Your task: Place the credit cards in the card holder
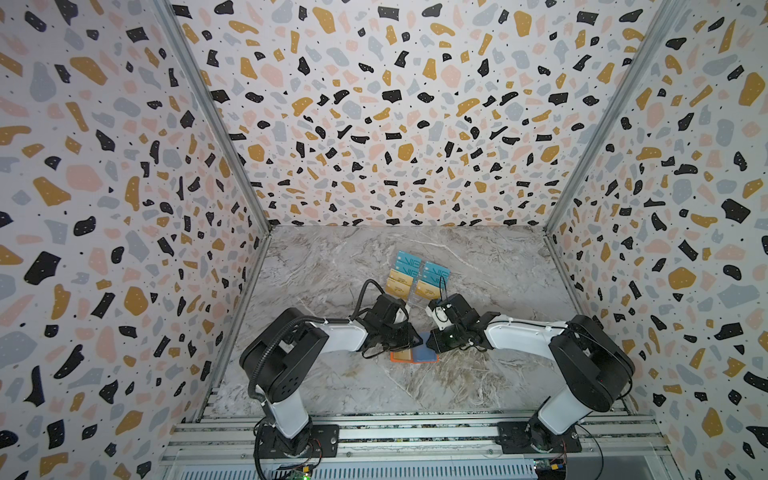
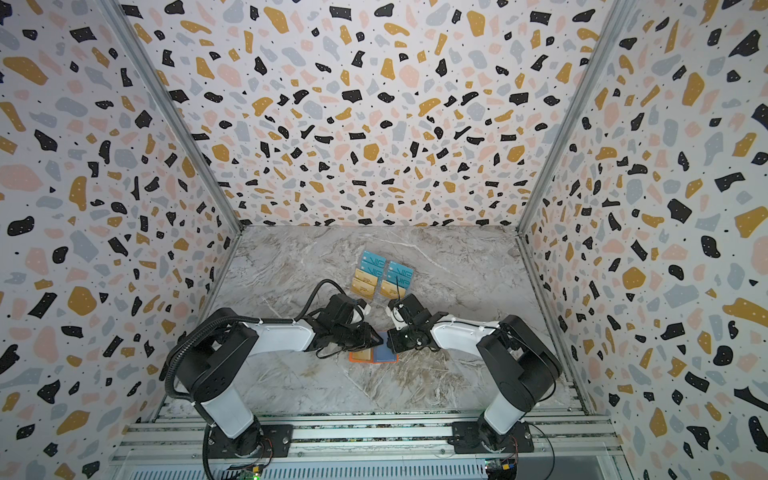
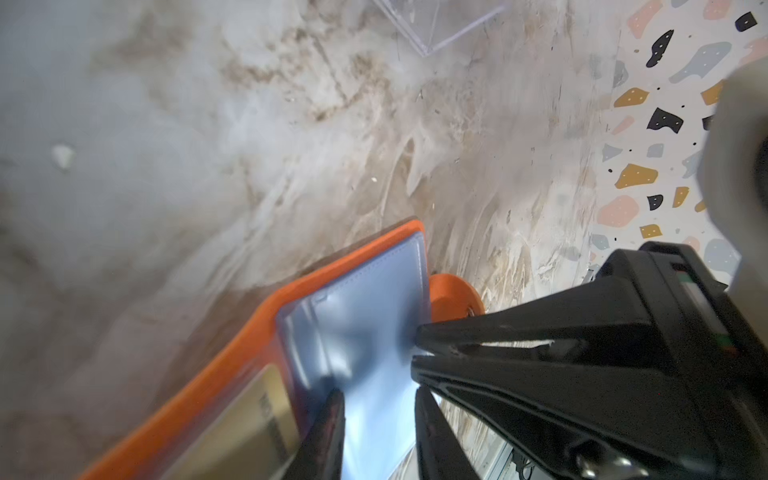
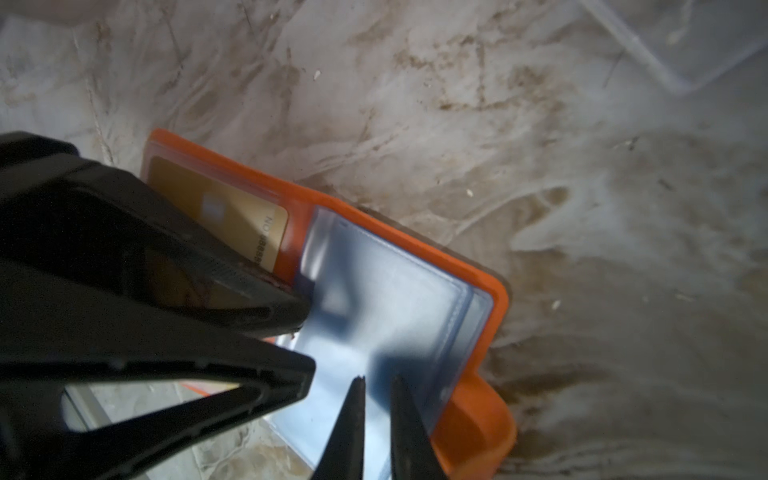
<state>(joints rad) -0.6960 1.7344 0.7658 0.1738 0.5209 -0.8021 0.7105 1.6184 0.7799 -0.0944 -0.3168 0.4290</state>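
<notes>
The orange card holder [image 1: 394, 358] [image 2: 352, 358] lies open on the table between both arms. One gold credit card [image 4: 232, 216] [image 3: 257, 415] sits in its left sleeve. More gold credit cards [image 1: 400, 283] [image 2: 365, 284] stand in the clear rack behind. A bluish clear sleeve [image 4: 386, 299] [image 3: 365, 316] is raised off the right cover. My right gripper [image 4: 378, 395] [image 3: 415, 345] is pinched on that sleeve's outer edge. My left gripper [image 3: 380, 415] [image 4: 307, 338] stands open, its fingers astride the sleeve's inner edge near the spine. The orange snap tab [image 3: 453, 295] sticks out beside the right gripper.
A clear rack [image 1: 415, 297] stands just behind the grippers, with teal VIP cards [image 1: 436, 272] in its rear slots. Patterned walls close in the marble table [image 1: 332, 270] on three sides. An aluminium rail [image 1: 415, 432] with both arm bases runs along the front.
</notes>
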